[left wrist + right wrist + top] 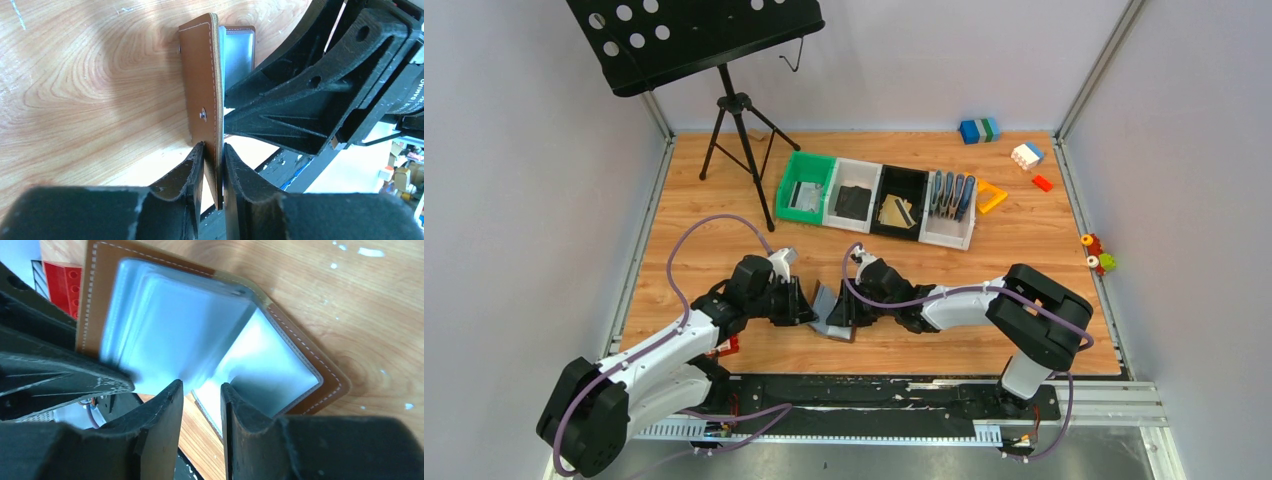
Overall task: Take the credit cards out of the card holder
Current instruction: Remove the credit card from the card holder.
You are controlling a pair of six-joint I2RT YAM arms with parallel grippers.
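The brown leather card holder (827,308) stands open between my two grippers near the table's front middle. My left gripper (214,170) is shut on the edge of its brown outer flap (200,85) and holds it upright. In the right wrist view the holder (165,330) shows its grey-blue inner pockets. My right gripper (201,400) is narrowly open, with the edge of the lower flap in the gap close to one finger. No card shows clearly in the pockets. A grey card (807,198), a black card (854,202) and a gold card (897,212) lie in the bins.
A row of bins (874,200) stands behind, its right bin holding blue-handled tools (951,195). A music stand (734,120) is at the back left. Toy bricks (1027,155) lie at the back right and a red brick (727,346) lies by the left arm.
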